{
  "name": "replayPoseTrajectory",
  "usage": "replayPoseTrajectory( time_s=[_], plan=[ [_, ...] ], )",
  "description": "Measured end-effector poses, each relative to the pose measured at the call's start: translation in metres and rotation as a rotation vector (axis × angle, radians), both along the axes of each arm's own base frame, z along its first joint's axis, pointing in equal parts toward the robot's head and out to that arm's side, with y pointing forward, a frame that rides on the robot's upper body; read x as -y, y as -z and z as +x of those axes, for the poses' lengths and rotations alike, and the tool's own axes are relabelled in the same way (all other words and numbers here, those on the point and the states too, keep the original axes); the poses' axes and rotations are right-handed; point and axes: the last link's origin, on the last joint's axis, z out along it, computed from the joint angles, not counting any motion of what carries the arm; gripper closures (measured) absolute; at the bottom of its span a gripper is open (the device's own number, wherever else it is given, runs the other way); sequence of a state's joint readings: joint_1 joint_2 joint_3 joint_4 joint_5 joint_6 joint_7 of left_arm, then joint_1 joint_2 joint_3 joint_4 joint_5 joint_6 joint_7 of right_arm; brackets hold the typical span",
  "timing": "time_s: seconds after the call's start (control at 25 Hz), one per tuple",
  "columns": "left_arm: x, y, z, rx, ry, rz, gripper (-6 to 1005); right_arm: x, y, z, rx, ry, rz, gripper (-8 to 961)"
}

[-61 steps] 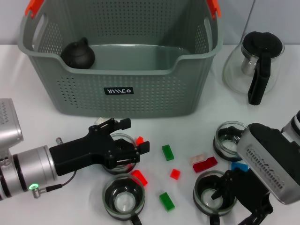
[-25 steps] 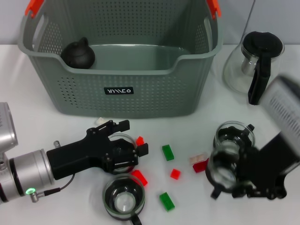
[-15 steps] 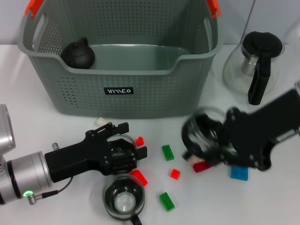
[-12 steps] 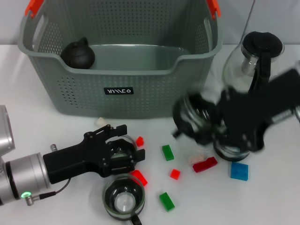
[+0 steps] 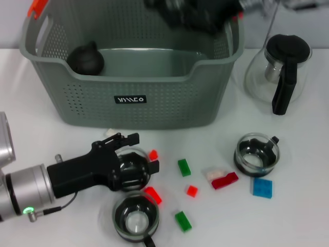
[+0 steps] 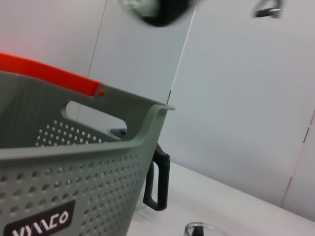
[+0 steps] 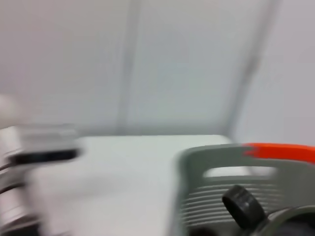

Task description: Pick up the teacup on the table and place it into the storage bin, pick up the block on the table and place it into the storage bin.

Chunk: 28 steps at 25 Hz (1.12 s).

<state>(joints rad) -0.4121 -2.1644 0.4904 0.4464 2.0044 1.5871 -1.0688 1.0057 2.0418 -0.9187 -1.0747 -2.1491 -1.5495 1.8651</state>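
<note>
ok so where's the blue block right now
In the head view the blue block lies flat on the table on the robot's right, just below a glass teacup and beside the red block.

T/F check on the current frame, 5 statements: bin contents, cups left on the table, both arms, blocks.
1. The large grey perforated storage bin holds a round black teapot-like object. True.
2. The glass carafe with black handle lies inside the bin. False: it stands on the white table, beside the bin on the robot's right.
3. The left gripper is low at a glass teacup in front of the bin. True.
4. The right gripper rests on the table near the blue flat block. False: it is up over the bin's back rim, blurred.
5. No teacup remains on the table. False: three show, including the right-hand glass teacup.
</note>
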Motion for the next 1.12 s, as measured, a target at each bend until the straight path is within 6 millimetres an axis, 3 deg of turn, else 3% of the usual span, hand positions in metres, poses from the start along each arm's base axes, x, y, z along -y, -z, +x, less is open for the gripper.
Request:
replayPoseTrajectory(
  time_s=[0.16,0.36,0.68,1.12],
  plan=[
    [-0.003,0.0,0.003,0.01,0.004,0.008,71,-0.04,0.019,0.002,0.011,0.107,0.1,895],
    [-0.006,-0.001,0.006,0.024,0.009,0.017,71,-0.067,0.047,0.012,0.078,0.148,0.242,896],
    [-0.008,-0.001,0.009,0.03,0.014,0.018,72,-0.072,0.087,0.03,0.178,0.148,0.352,896],
    [-0.008,0.002,0.012,0.04,0.018,0.007,72,-0.069,0.1,0.048,0.225,0.156,0.374,896]
  ],
)
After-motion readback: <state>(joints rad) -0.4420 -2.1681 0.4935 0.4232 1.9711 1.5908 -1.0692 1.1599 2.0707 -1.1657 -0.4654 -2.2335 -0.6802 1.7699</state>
